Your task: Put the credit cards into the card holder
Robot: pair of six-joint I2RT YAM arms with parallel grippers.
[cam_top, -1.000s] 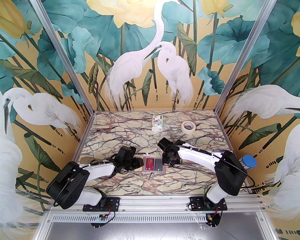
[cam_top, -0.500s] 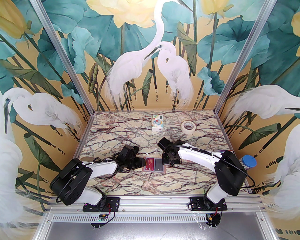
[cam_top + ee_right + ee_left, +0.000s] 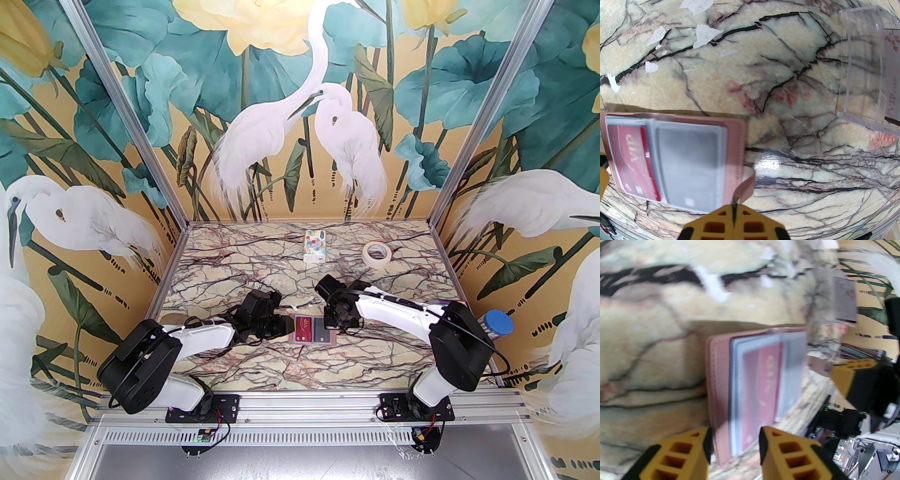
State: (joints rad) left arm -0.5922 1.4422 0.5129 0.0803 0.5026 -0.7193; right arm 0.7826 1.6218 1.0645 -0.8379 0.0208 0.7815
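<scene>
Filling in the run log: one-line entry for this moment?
card holder: open, flat on table | red VIP card: in sleeve | left gripper: open, at card holder's left edge | right gripper: shut on card holder's strap

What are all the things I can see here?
card holder: one, pink, open on the table's middle.
red card: one, red, in its clear sleeve.
grey card: one, grey, in the next sleeve.
clear box: one, see-through, right of the card holder.
white card: one, whitish, at the clear box.
tissue pack: one, white patterned, far middle.
tape roll: one, cream, far right.
jar: one, blue lid, right edge.
left gripper: one, yellow, open by the card holder.
right gripper: one, yellow, shut on the card holder's strap.
</scene>
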